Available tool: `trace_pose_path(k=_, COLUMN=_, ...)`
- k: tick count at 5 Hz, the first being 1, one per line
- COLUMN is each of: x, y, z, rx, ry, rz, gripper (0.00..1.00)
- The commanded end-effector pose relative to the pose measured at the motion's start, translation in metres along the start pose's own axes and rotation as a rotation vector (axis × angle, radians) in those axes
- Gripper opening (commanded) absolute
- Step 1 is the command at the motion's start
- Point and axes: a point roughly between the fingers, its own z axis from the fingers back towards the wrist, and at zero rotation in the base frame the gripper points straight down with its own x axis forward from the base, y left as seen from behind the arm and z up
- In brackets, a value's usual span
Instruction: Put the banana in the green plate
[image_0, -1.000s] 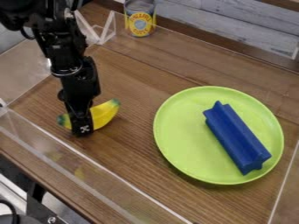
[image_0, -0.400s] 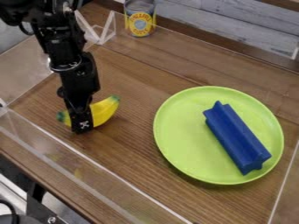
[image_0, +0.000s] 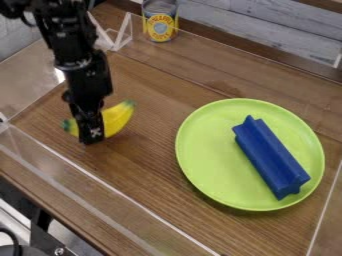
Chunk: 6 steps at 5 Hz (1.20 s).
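Camera view, single overhead-angled shot: gripper (image_0: 91, 130) pointing straight down at left of the wooden table (image_0: 160, 90), jaws clenched on the banana (image_0: 115, 118), which sticks out to the right of the fingers with a bit of green tip showing on the left side. Change since a second ago: banana and gripper sit slightly higher in frame and the banana looks tilted up, so it seems just lifted off the wood rather than resting on it; small lift only, hard to be sure of full clearance. Green plate (image_0: 214, 140) is well apart to the right, unmoved, with a blue block (image_0: 271, 156) lying across its right half; left half of the plate is bare. Yellow can (image_0: 160, 27) at the back edge, clear plastic wall along the front left. Judgement: grasp done, lift starting, carry to the plate not yet begun. Next needs more height, then travel right and release on the bare left part of the plate, clear of the block.
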Motion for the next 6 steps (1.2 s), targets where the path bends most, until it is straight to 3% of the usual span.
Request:
trace_pose_path(k=1, x=0.014, y=0.000, z=0.046, rx=0.076, ry=-0.011, rz=0.019, gripper=0.00)
trace_pose_path(k=2, x=0.023, y=-0.010, z=0.080, rx=0.093, ry=0.001, rz=0.056, gripper=0.00)
trace_pose_path(k=3, x=0.040, y=-0.030, z=0.103, rx=0.098, ry=-0.006, rz=0.101, gripper=0.00)
trace_pose_path(k=4, x=0.060, y=-0.052, z=0.113, rx=0.092, ry=-0.018, rz=0.103, gripper=0.00)
trace_pose_path(k=6, x=0.073, y=-0.082, z=0.123, rx=0.102, ry=-0.044, rz=0.135, gripper=0.00)
